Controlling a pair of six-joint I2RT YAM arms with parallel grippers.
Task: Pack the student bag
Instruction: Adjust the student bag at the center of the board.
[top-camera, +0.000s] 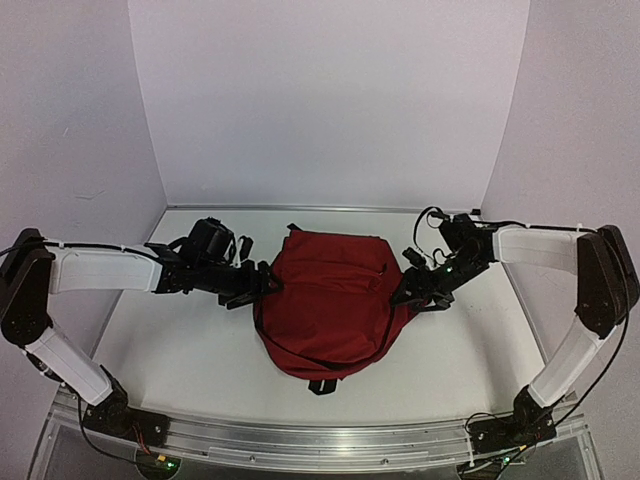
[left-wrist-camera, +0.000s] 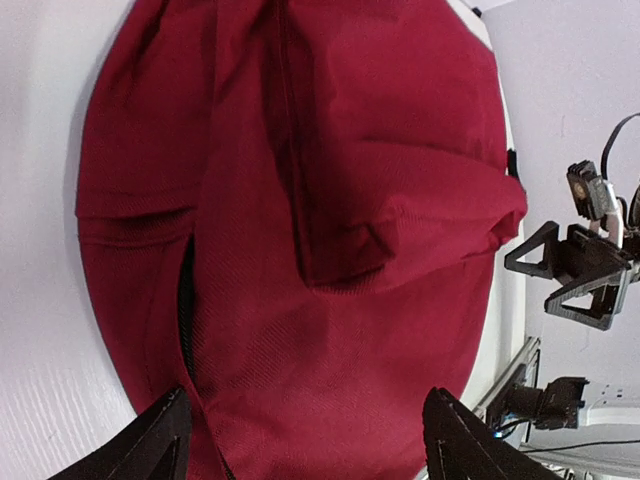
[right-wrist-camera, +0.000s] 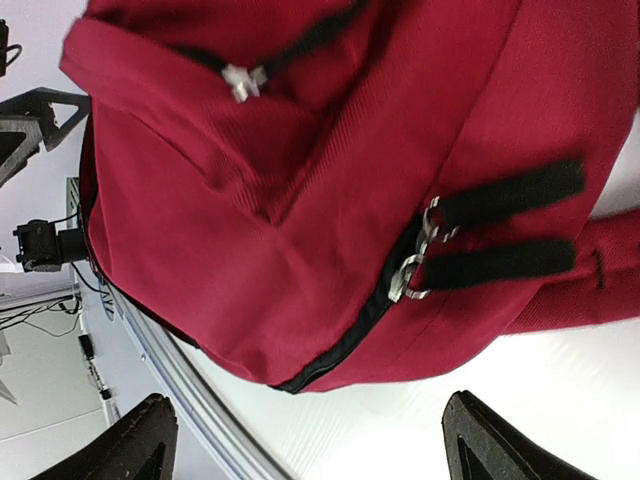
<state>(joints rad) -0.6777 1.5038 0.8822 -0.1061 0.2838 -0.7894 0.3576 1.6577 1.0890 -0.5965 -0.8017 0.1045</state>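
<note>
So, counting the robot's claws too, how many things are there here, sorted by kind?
Dark red soft fabric backpack: 1
Black two-finger grippers: 2, the left gripper and the right gripper, one at each side of the backpack
Total: 3

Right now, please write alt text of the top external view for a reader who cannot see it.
A dark red student bag lies in the middle of a white table. The left gripper and the right gripper reach to its two sides, jaws open.
</note>
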